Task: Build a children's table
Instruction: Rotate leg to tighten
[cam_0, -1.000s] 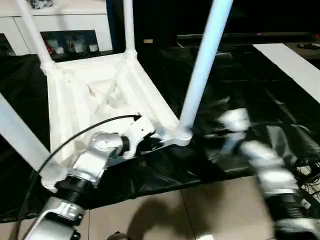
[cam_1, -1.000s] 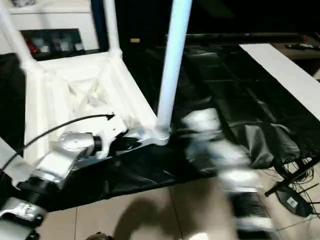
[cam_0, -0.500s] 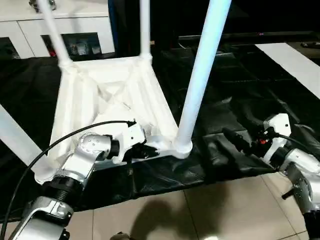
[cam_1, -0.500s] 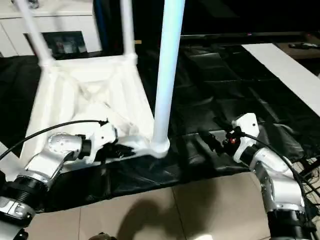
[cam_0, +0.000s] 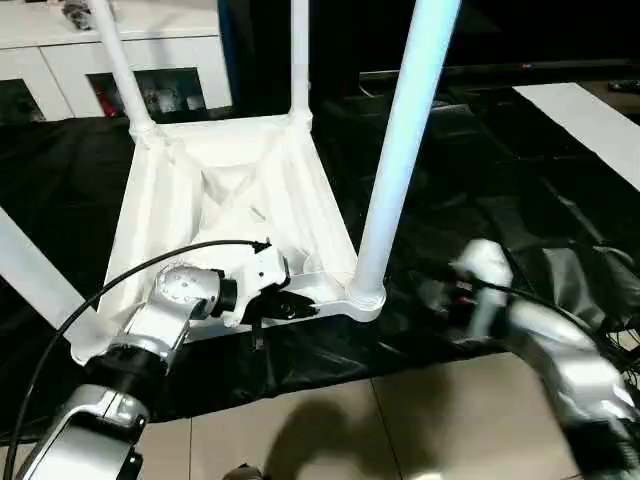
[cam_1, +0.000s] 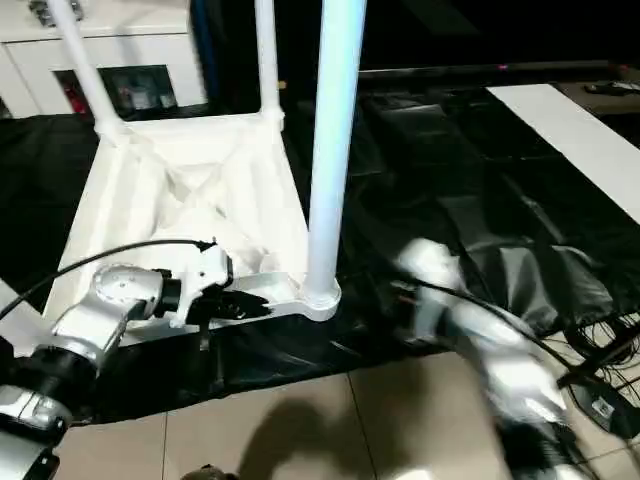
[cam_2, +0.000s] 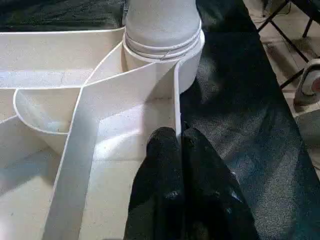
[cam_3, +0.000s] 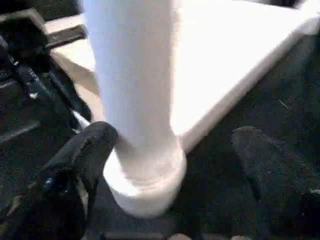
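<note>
— What did we have on the left?
— Our left pincer (cam_2: 179, 137) was pinched shut on the thin rim of the children's table (cam_0: 225, 190), which lay upside down on the black sheet (cam_0: 470, 170), legs up.
— And toward the right?
— The near leg (cam_0: 400, 150) stood in its corner socket (cam_2: 162, 37). Our right pincer (cam_3: 165, 145) was spread open, still short of that leg's base, not touching it.

A home room: white glass-doored cabinet (cam_0: 150, 70), tiled floor (cam_0: 400, 420), black sheet (cam_0: 520, 190).
</note>
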